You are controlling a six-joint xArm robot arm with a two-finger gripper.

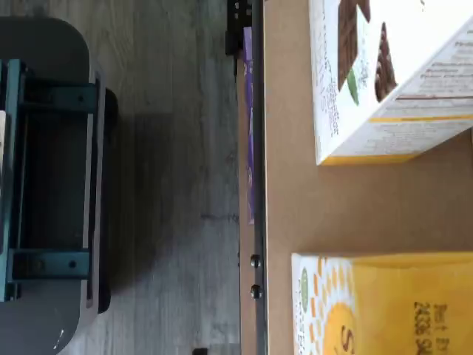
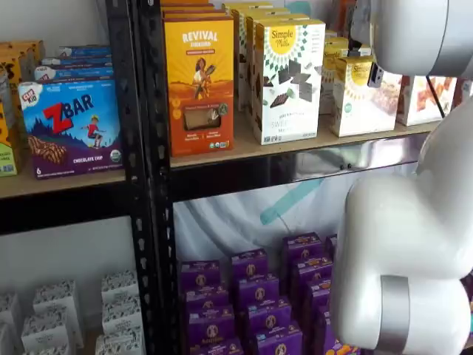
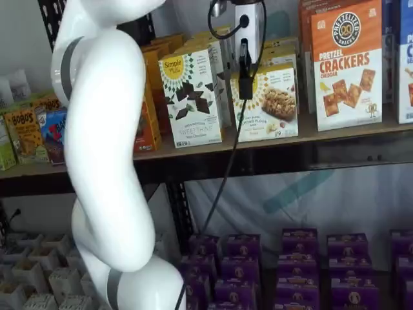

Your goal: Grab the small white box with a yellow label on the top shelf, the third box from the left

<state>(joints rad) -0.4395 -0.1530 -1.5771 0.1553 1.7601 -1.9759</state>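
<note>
Small white box (image 3: 268, 102) stands upright on the top shelf (image 3: 361, 132), front face out, round yellow label at its upper left and a photo of brownish bars mid-panel. Just beside it on one side, the taller white carton (image 3: 191, 98) with dark chocolate pieces; on the other, the orange crackers box (image 3: 345, 66). In both shelf views the box sits near the shelf's front edge. Tool (image 3: 245, 68) hangs in front of the box's upper part, black fingers seen as 1 dark strip with a cable alongside; no gap shows, so apart or together cannot be told. Contact with the box looks unlikely, though depth is unclear. White arm (image 3: 106, 148) fills the foreground.
</note>
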